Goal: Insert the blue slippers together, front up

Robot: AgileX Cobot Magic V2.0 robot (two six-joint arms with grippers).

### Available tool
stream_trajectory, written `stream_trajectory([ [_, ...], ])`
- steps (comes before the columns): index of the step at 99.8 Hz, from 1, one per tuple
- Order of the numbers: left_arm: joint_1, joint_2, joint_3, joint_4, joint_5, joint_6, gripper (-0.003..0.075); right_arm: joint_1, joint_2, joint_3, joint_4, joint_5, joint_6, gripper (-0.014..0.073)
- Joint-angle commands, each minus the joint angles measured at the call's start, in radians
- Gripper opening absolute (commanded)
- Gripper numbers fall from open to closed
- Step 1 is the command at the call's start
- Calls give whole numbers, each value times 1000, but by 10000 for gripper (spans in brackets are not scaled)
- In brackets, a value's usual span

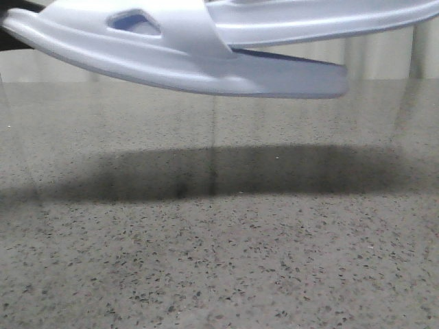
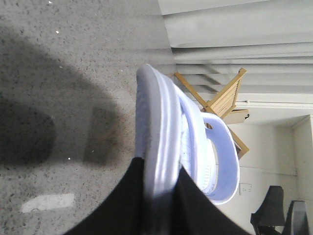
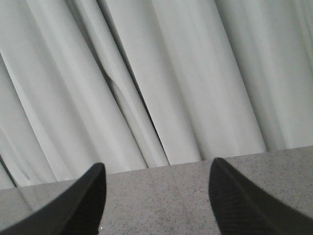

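We're seeing the blue slippers (image 1: pixel 206 58) hanging in the air close to the front camera, across the top of that view, clear of the desk (image 1: pixel 219 260). They're casting a wide dark shadow (image 1: pixel 226 171) on the speckled grey desk surface below them. In the front view one pale slipper is lying roughly level with its sole edge facing us and a triangular side cut-out (image 1: pixel 135 20) showing near the left; a second pale slipper (image 1: pixel 322 20) is overlapping it at upper right.

The left tool (image 2: pixel 159 196) is gripping the slippers (image 2: pixel 166 142): its two dark fingers (image 2: pixel 122 205) are clamped on either side of the stacked sole edges in the left wrist view. Both slippers are sitting pressed together there, soles side by side, with the ribbed footbed and the wide strap (image 2: pixel 225 161) of one showing on the side away from the desk. We can't tell from these views how deep one is nested into the other.

The right tool (image 3: pixel 156 205) is spread wide with nothing between its fingers (image 3: pixel 239 200). It's pointing across the desk's far edge toward the pale curtain (image 3: pixel 161 78).

Past the slippers in the left wrist view we're seeing a wooden folding frame (image 2: pixel 222 105) against the curtain.
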Motion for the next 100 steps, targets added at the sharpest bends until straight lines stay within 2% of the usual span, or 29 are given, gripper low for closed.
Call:
stream_trajectory([
  [1, -11, 19, -37, -78, 47, 21, 16, 0, 4, -26, 0, -10, -19, 393],
  [34, -11, 141, -68, -85, 49, 100, 16, 0, 4, -26, 0, 18, -19, 393],
  [69, -11, 269, -94, -79, 62, 125, 16, 0, 4, -26, 0, 24, -19, 393],
  [100, -11, 286, -94, -87, 73, 195, 16, 0, 4, -26, 0, 27, -19, 393],
])
